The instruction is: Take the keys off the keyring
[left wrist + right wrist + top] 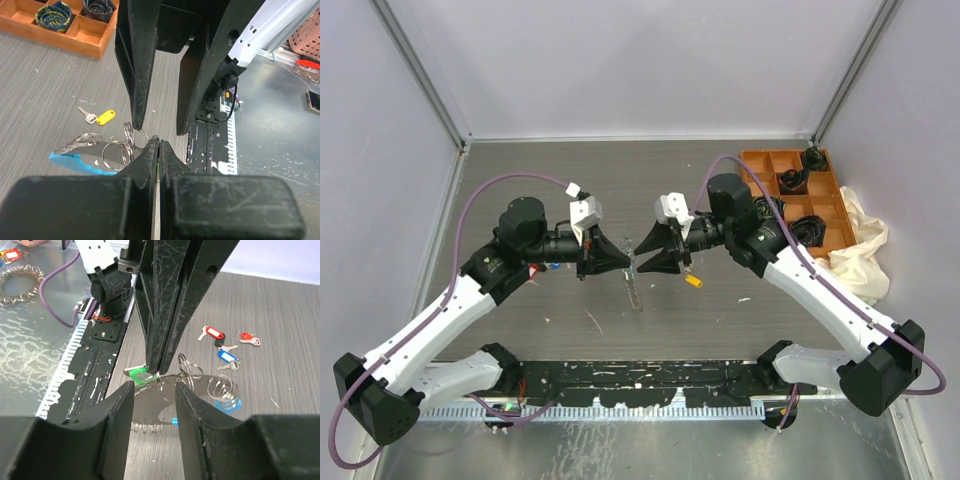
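Note:
The keyring (pixel 165 400) is a bunch of silver rings on a flat metal piece with a light-blue plastic part (pixel 227 404), held above the table between the arms (pixel 635 285). My left gripper (pixel 156 142) is shut on a silver ring beside the green key (pixel 139 375) at the keyring's edge. It also shows in the right wrist view (pixel 156 371). My right gripper (pixel 154 390) is open, with its jaws on either side of the keyring's metal piece. Red and blue keys (pixel 226 356) lie loose on the table. A yellow key (pixel 102 117) lies apart from them.
An orange compartment tray (pixel 825 225) with dark items stands at the back right, with a cream cloth (pixel 865 245) beside it. The black rail (pixel 650 375) and arm bases run along the near edge. Grey walls enclose the table.

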Tool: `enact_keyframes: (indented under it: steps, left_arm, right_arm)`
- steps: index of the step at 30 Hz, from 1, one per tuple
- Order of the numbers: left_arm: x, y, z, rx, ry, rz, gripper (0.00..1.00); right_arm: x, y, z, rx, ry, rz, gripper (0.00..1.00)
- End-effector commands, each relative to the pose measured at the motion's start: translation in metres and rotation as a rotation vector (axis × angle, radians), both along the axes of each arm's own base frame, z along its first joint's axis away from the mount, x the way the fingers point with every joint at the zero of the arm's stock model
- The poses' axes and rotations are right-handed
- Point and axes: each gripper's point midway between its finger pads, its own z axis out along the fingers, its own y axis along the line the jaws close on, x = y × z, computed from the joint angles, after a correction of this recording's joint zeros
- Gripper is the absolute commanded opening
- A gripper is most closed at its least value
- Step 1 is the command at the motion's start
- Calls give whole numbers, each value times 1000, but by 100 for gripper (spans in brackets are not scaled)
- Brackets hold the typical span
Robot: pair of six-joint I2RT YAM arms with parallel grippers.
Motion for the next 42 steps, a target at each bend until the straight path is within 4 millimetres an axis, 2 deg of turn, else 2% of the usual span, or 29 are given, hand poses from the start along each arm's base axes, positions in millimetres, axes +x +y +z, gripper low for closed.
enact_keyframes:
  steps: [1, 7, 11, 12, 15, 17, 26, 27, 29, 30, 31, 33, 37, 42]
  left_arm:
    - [2, -4, 26, -71, -79, -6, 0]
    - [2, -4, 26, -73, -78, -5, 0]
    - [2, -4, 26, -74, -79, -5, 0]
    - [2, -4, 26, -74, -78, -6, 0]
    - [2, -4, 26, -73, -78, -6, 0]
    - [1, -3, 26, -74, -78, -6, 0]
    - [-1, 1, 30, -100, -51, 33, 1]
    - [1, 3, 31, -106, -46, 55, 5]
    - [3, 9, 36, -128, -28, 112, 21]
    - [4, 13, 39, -141, -19, 143, 33]
    - [4, 18, 44, -159, -18, 183, 37]
    - [2, 27, 46, -182, 6, 234, 42]
    - [-5, 38, 36, -194, 125, 306, 46]
    - [-8, 36, 16, -318, 402, 352, 51]
  right_arm:
    - [-1, 6, 4, 20, -52, 9, 43]
    - [1, 12, 1, 16, -57, 0, 39]
    - [0, 14, 1, 19, -62, 4, 31]
    - [1, 15, 1, 19, -62, 4, 27]
    - [0, 15, 0, 17, -65, 10, 8]
    - [-1, 14, 1, 13, -78, 15, 1]
    - [-9, 9, 9, 23, -69, 34, 1]
    - [-10, 9, 10, 25, -67, 36, 1]
    - [-10, 8, 12, 27, -66, 27, 1]
    - [-9, 8, 13, 30, -65, 22, 1]
    - [-8, 8, 14, 32, -64, 14, 1]
    - [-7, 7, 14, 36, -56, 2, 1]
    - [-5, 8, 15, 52, -49, -9, 1]
    - [-2, 10, 22, 88, -46, -35, 1]
